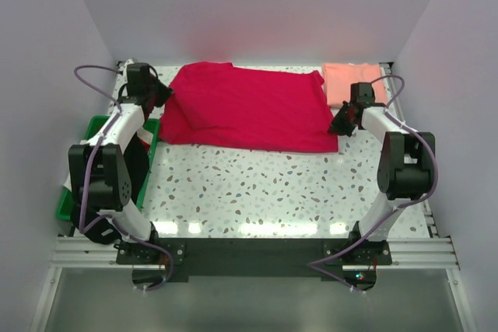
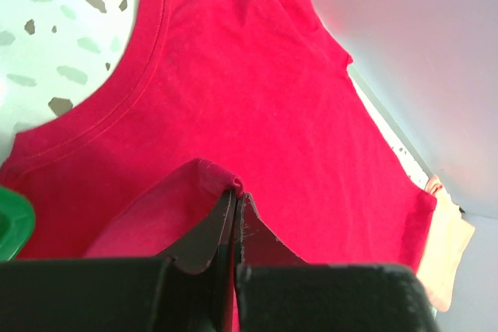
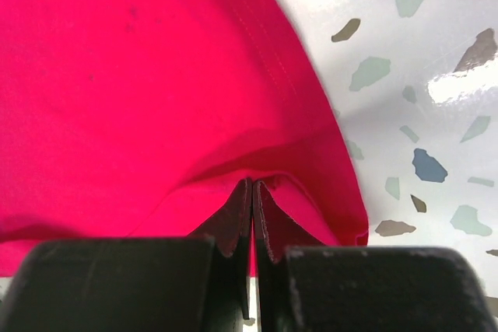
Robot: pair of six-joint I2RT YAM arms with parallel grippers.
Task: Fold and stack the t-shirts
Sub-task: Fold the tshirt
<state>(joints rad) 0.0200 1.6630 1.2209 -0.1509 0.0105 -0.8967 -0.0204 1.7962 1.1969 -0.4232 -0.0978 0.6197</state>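
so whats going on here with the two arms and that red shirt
Both arms are working on the crimson t-shirt, which lies spread across the far half of the table. The left gripper is pinched shut on a raised fold of cloth at the shirt's left side, and the right gripper is pinched shut on its right edge. The salmon pink t-shirt sits as a compact rectangle in the far right corner, with neither gripper on it. A green crate stands at the left edge.
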